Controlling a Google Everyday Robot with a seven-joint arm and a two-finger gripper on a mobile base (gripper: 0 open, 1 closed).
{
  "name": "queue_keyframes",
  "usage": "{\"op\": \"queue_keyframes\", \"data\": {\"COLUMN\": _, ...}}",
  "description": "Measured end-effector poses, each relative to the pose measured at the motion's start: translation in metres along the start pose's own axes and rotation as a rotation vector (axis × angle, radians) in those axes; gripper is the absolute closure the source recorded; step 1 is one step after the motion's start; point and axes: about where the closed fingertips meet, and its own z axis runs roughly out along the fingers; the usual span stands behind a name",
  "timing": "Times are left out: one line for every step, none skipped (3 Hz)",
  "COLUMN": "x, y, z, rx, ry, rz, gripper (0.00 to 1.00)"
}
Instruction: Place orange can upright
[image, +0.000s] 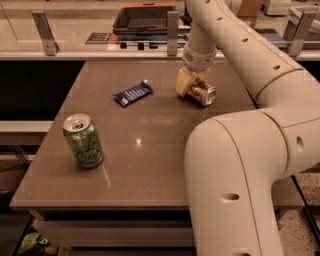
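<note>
- Table (150, 155): brown, glossy top; most of the frame is filled by it, with its near edge seen along the bottom.
- Arm (240, 165): cream-coloured, bulky; the right half of the frame is taken up by it, from the lower right to the top centre, from where it is bent down to the table's far right part.
- Gripper (193, 88): found at upper centre-right, low over the table at the end of the arm. It is clenched on the can, and a pale tan finger (183, 82) is seen against the can's left side.
- Can (204, 93): orange-and-tan, held in the gripper at upper centre-right. It is not upright but laid over on its side, with one silver end turned toward the lower right. Whether the table is touched by it cannot be told.
- Green can (83, 141): stood upright at centre-left of the frame, near the table's left edge, top opened; it is well apart from the gripper.
- Bar (133, 93): dark blue wrapped snack, laid flat at upper centre, to the left of the gripper and apart from it.
- Tray (145, 17): dark, orange-rimmed, set on the counter beyond the table at top centre.
- Posts (44, 32): metal uprights, ranged along the counter edge across the top of the frame.
</note>
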Motion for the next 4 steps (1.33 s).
{"op": "queue_keyframes", "data": {"x": -0.0002, "y": 0.0000, "z": -0.0008, "rx": 0.000, "ry": 0.000, "rz": 0.000, "gripper": 1.00}}
{"op": "queue_keyframes", "data": {"x": -0.0036, "y": -0.0008, "z": 0.0005, "rx": 0.005, "ry": -0.008, "rz": 0.001, "gripper": 1.00}}
{"op": "queue_keyframes", "data": {"x": -0.0037, "y": -0.0008, "z": -0.0004, "rx": 0.006, "ry": -0.008, "rz": 0.002, "gripper": 1.00}}
{"op": "queue_keyframes", "data": {"x": 0.0005, "y": -0.0057, "z": -0.0091, "rx": 0.030, "ry": -0.009, "rz": 0.041, "gripper": 1.00}}
